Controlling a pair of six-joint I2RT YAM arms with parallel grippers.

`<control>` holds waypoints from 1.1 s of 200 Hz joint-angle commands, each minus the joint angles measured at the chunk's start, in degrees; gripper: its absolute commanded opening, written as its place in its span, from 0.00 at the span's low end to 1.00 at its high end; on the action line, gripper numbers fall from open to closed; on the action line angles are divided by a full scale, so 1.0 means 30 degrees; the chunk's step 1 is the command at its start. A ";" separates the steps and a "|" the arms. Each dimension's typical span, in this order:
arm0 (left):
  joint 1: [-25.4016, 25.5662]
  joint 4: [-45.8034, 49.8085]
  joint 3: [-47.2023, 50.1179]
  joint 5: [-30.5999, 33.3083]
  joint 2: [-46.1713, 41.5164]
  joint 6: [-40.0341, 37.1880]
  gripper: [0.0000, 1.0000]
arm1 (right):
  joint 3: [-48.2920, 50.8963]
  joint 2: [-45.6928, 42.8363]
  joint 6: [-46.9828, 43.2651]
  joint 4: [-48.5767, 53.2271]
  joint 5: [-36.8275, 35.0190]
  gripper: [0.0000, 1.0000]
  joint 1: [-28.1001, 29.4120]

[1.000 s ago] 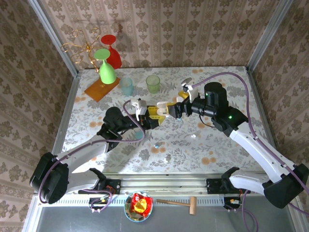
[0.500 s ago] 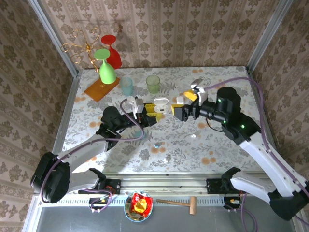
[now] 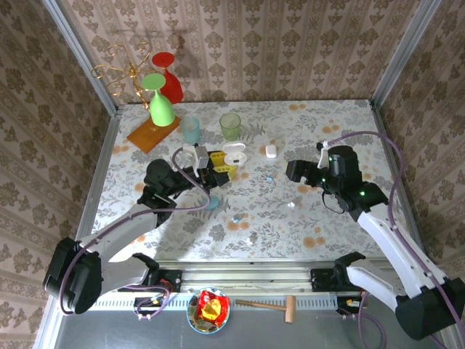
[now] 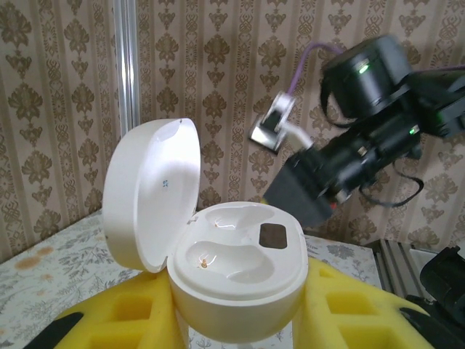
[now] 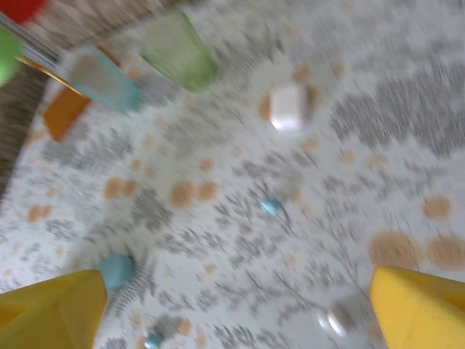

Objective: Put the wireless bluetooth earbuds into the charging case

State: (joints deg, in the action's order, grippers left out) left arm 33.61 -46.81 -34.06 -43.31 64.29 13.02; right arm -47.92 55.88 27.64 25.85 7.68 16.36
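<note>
- Nearest the bases, a white earbud [image 3: 291,204] sits loose on the table [image 3: 341,218].
- The right gripper [image 5: 236,294] is empty with its fingers spread wide. A pale-blue earbud [image 5: 271,207] lies just ahead of it, toward the case, so I'd say the right arm's closer.
- The left gripper [image 4: 232,320] is pinching the open charging case [image 4: 232,254], lid up. No buds seated that I can see.

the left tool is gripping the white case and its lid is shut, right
Not quite. The left tool does grip the white case, but its lid is open, swung up and back on its hinge. The left wrist view shows this, with the inner wells exposed.
</note>
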 commanded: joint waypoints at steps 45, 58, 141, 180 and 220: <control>-0.0142 0.0954 0.0130 -0.0460 -0.0440 -0.1349 0.26 | 0.2097 0.4646 0.3760 0.1221 0.0061 0.71 -0.0079; -0.0129 0.0939 0.0216 -0.0450 -0.0454 -0.1350 0.26 | 0.2524 0.5113 0.4403 0.0495 0.0587 0.66 -0.0081; -0.0128 0.0677 0.0486 -0.0406 -0.0423 -0.1270 0.26 | 0.2850 0.8385 0.5494 -0.1705 0.1956 0.52 -0.0074; -0.0121 0.0797 0.0573 -0.0358 -0.0578 -0.1196 0.26 | 0.2434 0.9534 0.5641 -0.2312 0.2178 0.47 -0.0084; -0.0098 0.1135 0.0669 -0.0177 -0.0860 -0.1386 0.26 | 0.1792 1.0187 0.5327 -0.2218 0.2039 0.43 -0.0101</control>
State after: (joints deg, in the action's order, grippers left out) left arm 33.61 -43.24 -32.58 -43.53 63.22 10.22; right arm -40.51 85.23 43.70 19.57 13.76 16.14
